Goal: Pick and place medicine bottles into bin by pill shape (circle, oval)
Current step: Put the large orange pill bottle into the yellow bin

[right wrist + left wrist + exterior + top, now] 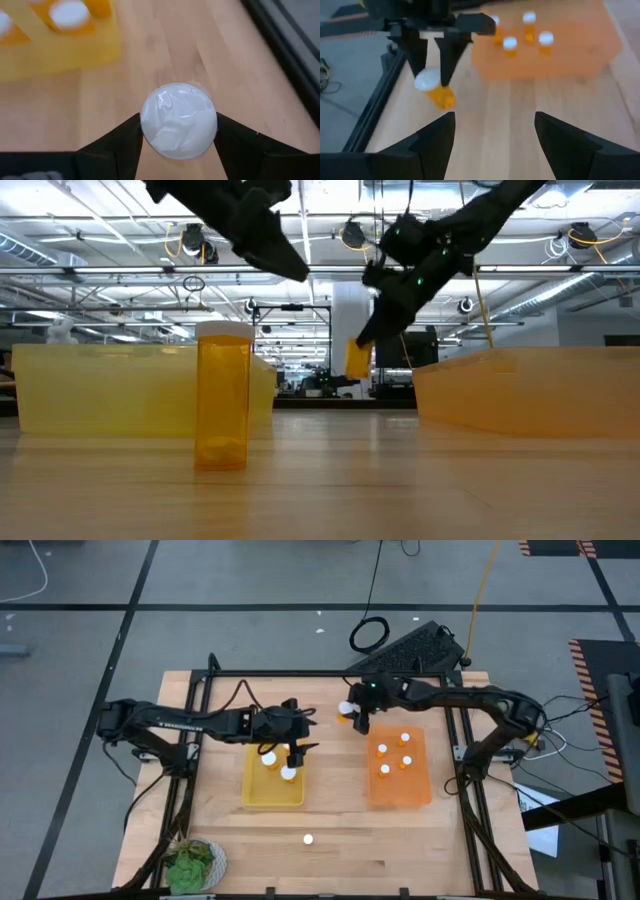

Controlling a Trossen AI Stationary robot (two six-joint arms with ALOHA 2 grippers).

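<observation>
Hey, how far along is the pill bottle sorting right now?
Four bottles stand in the orange tray and three in the yellow tray. The right gripper holds a white-capped bottle in the air just beyond the orange tray. The left gripper hangs open over the yellow tray. One lone bottle waits on the table's near side.

Three amber bottles [279, 766] with white caps stand in the yellow tray [272, 795], four [394, 753] in the orange tray [400, 790]. One bottle [308, 838] stands alone on the table nearer the front; another held bottle [346, 713] hangs tilted off the orange tray's far left corner.
</observation>
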